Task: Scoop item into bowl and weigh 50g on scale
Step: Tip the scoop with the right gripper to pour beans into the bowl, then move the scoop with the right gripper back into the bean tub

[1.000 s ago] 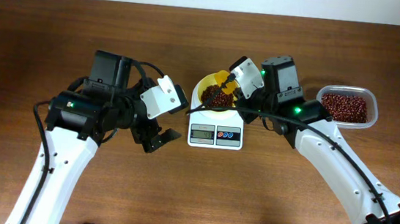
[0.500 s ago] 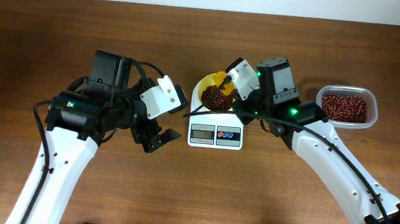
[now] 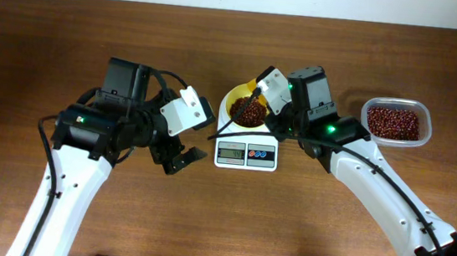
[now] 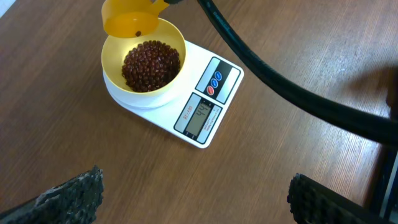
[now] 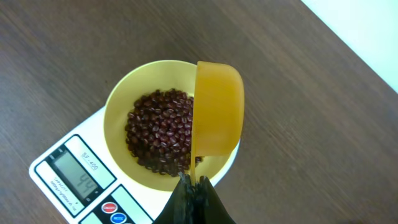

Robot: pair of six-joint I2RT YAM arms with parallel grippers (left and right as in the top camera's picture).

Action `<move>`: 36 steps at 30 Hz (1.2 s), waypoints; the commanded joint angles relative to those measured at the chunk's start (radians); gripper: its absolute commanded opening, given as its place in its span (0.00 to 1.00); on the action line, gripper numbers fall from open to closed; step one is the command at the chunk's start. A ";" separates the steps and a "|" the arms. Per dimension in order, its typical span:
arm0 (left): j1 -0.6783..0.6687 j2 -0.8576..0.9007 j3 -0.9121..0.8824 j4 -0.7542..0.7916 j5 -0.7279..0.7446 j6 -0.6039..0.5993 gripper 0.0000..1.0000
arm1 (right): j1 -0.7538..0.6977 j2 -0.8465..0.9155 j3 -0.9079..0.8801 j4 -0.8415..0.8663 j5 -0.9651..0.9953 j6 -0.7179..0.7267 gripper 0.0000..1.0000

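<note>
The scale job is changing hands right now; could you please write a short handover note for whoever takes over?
Left gripper: open and empty, hovering beside the scale.
Right gripper: shut on the handle of the yellow scoop, which is tipped on its side over the bowl and looks empty.
The bowl sits on the scale with beans in it. More beans are in the clear tub on the right side of the table.
Done: beans poured into the bowl; the display appears to read 44.
Left: add a few more beans to reach 50.
</note>
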 commanded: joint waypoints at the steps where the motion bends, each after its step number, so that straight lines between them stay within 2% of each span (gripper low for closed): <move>1: -0.002 0.002 -0.008 0.002 0.018 -0.012 0.99 | 0.005 -0.024 0.006 0.023 0.086 -0.011 0.04; 5: -0.002 0.002 -0.008 0.002 0.018 -0.012 0.99 | 0.002 -0.042 0.006 -0.012 -0.030 -0.011 0.04; 7: -0.002 0.002 -0.008 0.002 0.018 -0.013 0.99 | 0.000 -0.042 0.006 -0.003 0.022 -0.011 0.04; 11: -0.002 0.002 -0.008 0.002 0.018 -0.012 0.99 | -0.046 -0.043 0.034 0.026 0.312 -0.014 0.04; 12: -0.002 0.002 -0.008 0.002 0.018 -0.013 0.99 | -0.084 -0.050 0.048 0.026 0.430 -0.014 0.04; 17: -0.002 0.002 -0.008 0.001 0.018 -0.012 0.99 | -0.250 -0.072 0.049 -0.051 0.725 -0.015 0.04; 20: -0.002 0.002 -0.008 0.002 0.018 -0.012 0.99 | -0.362 -0.071 0.049 -0.184 0.678 -0.014 0.04; 24: -0.002 0.002 -0.008 0.002 0.018 -0.012 0.99 | -0.508 -0.045 0.045 -0.379 0.452 -0.010 0.04; 31: -0.002 0.002 -0.008 0.002 0.018 -0.012 0.99 | -0.550 0.033 0.042 -0.386 0.191 -0.009 0.04; 36: -0.002 0.002 -0.008 0.002 0.018 -0.012 0.99 | -0.550 0.062 0.043 -0.383 0.159 0.152 0.04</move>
